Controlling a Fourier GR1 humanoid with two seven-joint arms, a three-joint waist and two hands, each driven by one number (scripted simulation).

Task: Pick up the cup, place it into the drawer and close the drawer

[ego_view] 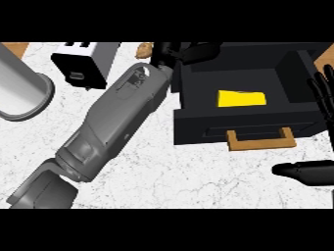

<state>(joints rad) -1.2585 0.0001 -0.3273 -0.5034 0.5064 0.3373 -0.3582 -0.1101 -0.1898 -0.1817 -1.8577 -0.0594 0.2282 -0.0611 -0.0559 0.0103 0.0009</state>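
Reaching across the counter, the left robot hand is curling at the open drawer's back-left corner, holding nothing visible, since the yellow cup is already lying inside to its right; right robot hand is resting open.

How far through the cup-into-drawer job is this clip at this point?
Placement looks done: a yellow cup lies inside the open black drawer. In hand: the left hand sits at the drawer's back left corner, its fingers curled, holding nothing that I can see. The right hand is open at the right edge, resting. Left to do: closing, as the drawer is out with its wooden handle facing the robot.
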